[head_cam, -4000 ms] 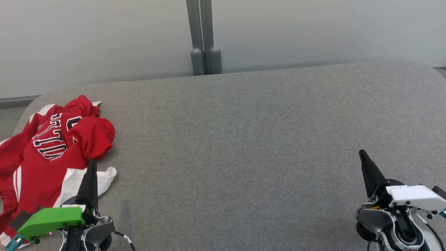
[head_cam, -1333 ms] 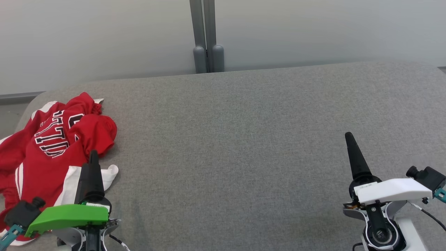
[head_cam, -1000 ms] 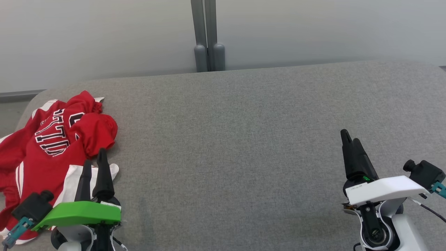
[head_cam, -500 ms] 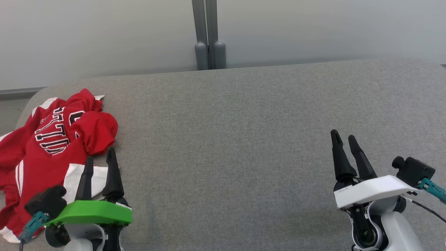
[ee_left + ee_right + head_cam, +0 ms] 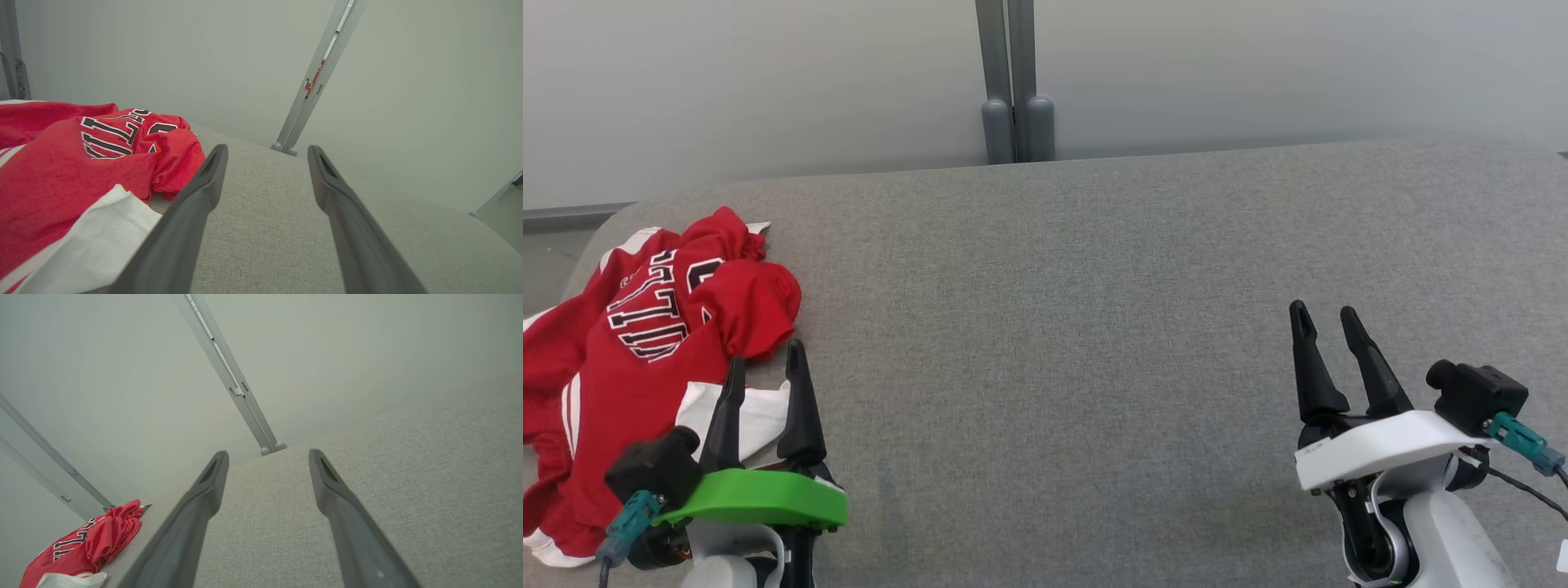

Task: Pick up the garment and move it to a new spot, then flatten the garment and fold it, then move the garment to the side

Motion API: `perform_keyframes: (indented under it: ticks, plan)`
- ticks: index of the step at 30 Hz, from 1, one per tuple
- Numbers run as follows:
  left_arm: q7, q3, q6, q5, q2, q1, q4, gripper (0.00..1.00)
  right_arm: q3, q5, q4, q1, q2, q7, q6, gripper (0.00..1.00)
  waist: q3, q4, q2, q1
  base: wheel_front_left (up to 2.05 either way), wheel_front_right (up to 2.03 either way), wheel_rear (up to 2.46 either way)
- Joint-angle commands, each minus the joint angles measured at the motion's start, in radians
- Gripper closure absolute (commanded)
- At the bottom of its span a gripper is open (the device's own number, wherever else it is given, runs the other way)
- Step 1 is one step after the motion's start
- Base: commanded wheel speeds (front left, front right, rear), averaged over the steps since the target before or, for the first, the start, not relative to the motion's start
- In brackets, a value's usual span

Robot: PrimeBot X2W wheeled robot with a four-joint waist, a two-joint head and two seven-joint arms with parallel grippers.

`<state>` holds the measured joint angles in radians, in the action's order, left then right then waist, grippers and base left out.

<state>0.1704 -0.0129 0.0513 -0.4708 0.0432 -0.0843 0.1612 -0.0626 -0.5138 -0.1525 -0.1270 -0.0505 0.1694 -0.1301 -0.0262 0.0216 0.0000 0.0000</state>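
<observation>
The red jersey [image 5: 645, 343], with white panels and dark block lettering, lies crumpled at the left end of the grey cushioned surface [image 5: 1054, 327], one edge spilling over its left rim. The left gripper [image 5: 766, 359], under a green wrist cover [image 5: 752, 498], sits at the jersey's near right edge with its two dark fingers spread apart. One finger is over a white panel and the other over bare cushion, and nothing is between them; whether a tip touches the cloth is hard to tell. The right gripper [image 5: 1323, 314], under a white cover [image 5: 1380, 445], hangs well apart over the cushion's right side, its fingers likewise parted and empty. Behind the cushion stands a grey post [image 5: 1013, 82] against a pale wall [image 5: 1258, 65].
</observation>
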Motion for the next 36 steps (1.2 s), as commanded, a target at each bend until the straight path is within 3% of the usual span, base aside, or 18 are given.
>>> perform_keyframes:
  ticks: [1,36]
  plan:
    - [0.01,-0.002,-0.008,0.034,0.008,-0.021,-0.011,0.0,0.0,0.028,0.004,-0.019,-0.003,0.012,-0.001,0.0,0.0,0.0,0.0,0.0,0.0,0.0,0.0]
    - [0.082,-0.018,-0.035,0.281,0.01,-0.029,-0.013,0.0,-0.024,0.289,0.006,-0.029,-0.001,0.082,-0.001,0.0,-0.006,0.007,0.0,0.0,0.0,0.0,0.0]
